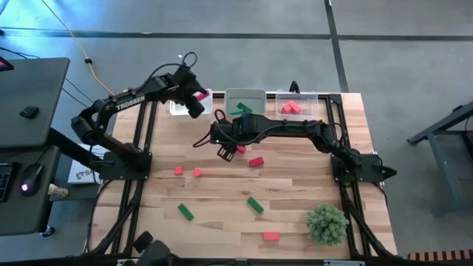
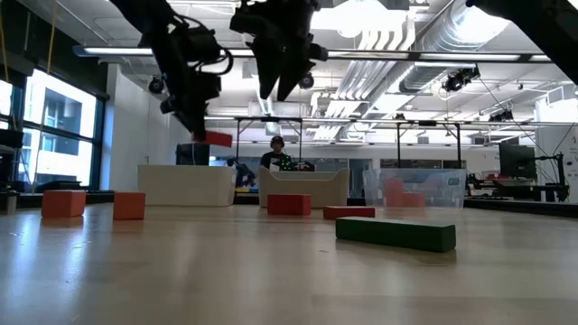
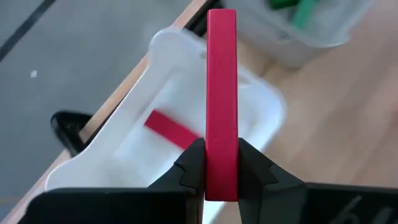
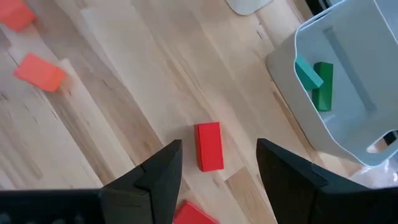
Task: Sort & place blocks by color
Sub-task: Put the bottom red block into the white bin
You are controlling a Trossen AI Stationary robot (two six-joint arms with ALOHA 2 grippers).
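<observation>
My left gripper (image 1: pixel 196 98) is shut on a crimson bar (image 3: pixel 221 93) above the left clear bin (image 1: pixel 179 108), where another crimson bar (image 3: pixel 171 129) lies on the floor. My right gripper (image 4: pixel 214 155) is open and hangs above the table (image 2: pixel 278 86), its fingers standing either side of a red block (image 4: pixel 209 145) lying flat on the wood below. The middle bin (image 1: pixel 245 96) holds green blocks (image 4: pixel 317 81); the right bin (image 1: pixel 307 100) holds red ones (image 1: pixel 291 107). Loose on the table lie coral blocks (image 1: pixel 178 171) (image 1: pixel 196 173), green bars (image 1: pixel 185 212) (image 1: pixel 255 205) and red blocks (image 1: pixel 256 162) (image 1: pixel 271 236). My left gripper pinches the crimson bar between its two fingers (image 3: pixel 252 167), on the bar's long side faces near one end (image 3: pixel 221 177). The bar runs crosswise to the fingers and sticks out to one side of them. It is lifted clear, over the left bin.
A bushy green plant (image 1: pixel 327 223) stands near the table's near right corner. The three bins sit in a row along the far edge. A second red block (image 4: pixel 193 214) lies close to the one under my right gripper. A person shows in the room beyond.
</observation>
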